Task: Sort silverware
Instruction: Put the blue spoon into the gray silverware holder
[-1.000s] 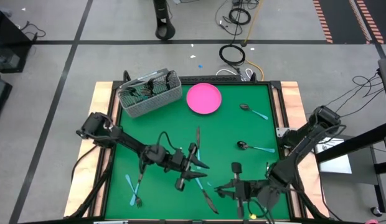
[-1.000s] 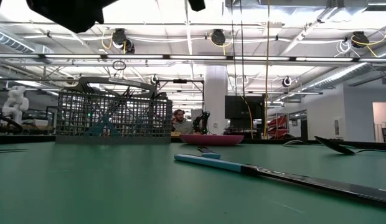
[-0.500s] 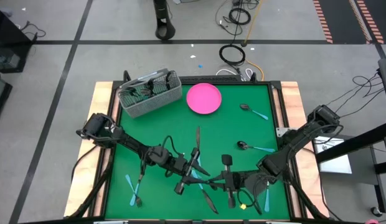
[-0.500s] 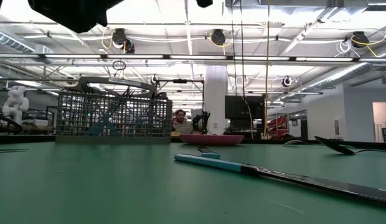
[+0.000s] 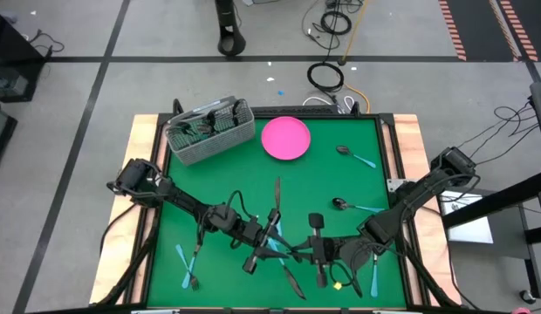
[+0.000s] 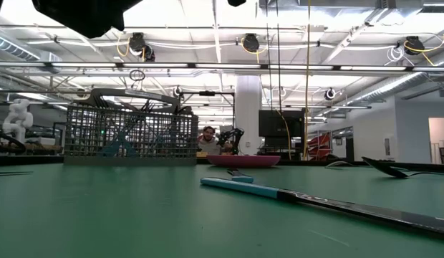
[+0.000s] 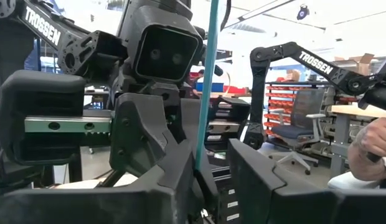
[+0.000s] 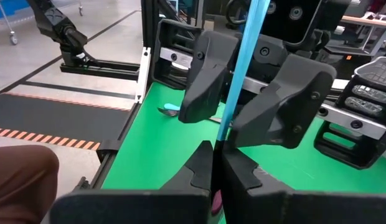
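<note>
1. Seen from above, a grey mesh basket [image 5: 209, 131] sits at 11 o'clock on the green table [image 5: 340, 183], with some silverware already standing in it. The low view shows blue handles through its mesh.
2. At 8 o'clock, two blue-handled pieces [image 5: 188, 272] lie loose.
3. Near the centre, the left hand [image 5: 272, 242] is spread, with a finger on either side of a blue-handled utensil [image 8: 243, 62]. The left wrist view shows a gap beside the handle.
4. Facing it at 5 o'clock, the right hand [image 5: 297, 255] is pressed together, pinching that utensil's lower end. This is clear only in the right wrist view and looks like a hand-to-hand pass.
5. A dark knife [image 5: 277, 194] lies just past the centre toward 12, and another knife [image 5: 292, 281] lies at 6 o'clock.
6. A pink plate [image 5: 285, 138] sits bare at 12 o'clock.
7. Two spoons [image 5: 351, 156] lie at 2 and 3 o'clock.
8. Sorting seems only partly done, with at least six pieces left on the table.
9. The low view shows neither hand whole.
</note>
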